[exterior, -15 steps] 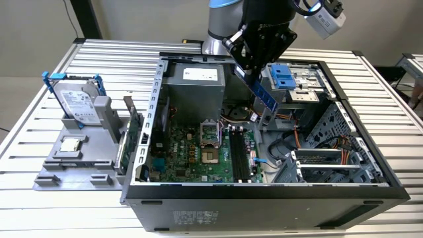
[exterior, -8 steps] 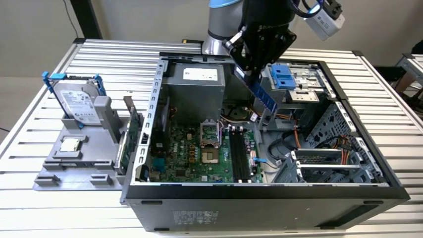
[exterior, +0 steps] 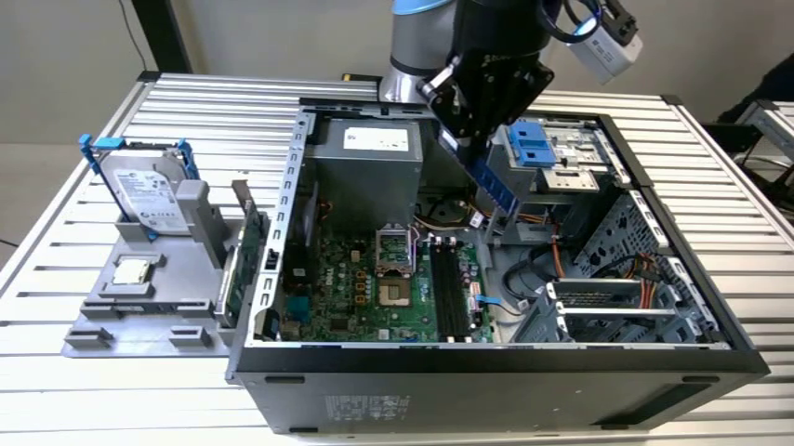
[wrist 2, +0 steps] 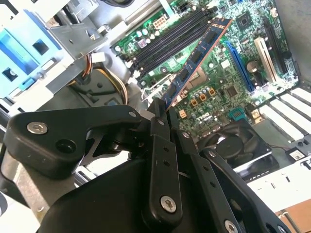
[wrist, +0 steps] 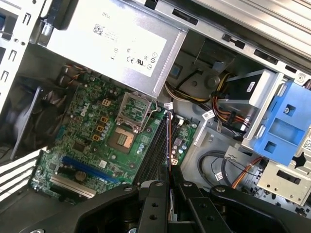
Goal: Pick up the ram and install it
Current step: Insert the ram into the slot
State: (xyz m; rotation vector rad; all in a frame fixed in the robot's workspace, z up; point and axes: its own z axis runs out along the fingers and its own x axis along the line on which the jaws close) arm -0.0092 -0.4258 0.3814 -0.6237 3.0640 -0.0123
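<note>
The end effector (wrist 2: 163, 114) grips the ram (wrist 2: 198, 57) by one end, at upper centre of the exterior view. The ram's long axis slants down from the fingers to the right, hanging higher than the black slots (exterior: 452, 283) inside the case (exterior: 496, 362).

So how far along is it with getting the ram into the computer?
Picked up: the gripper is shut on the ram, holding it by one end above the open case. In hand: the stick hangs tilted over the motherboard, near the black slots. Left: it is not yet seated in any slot.
</note>
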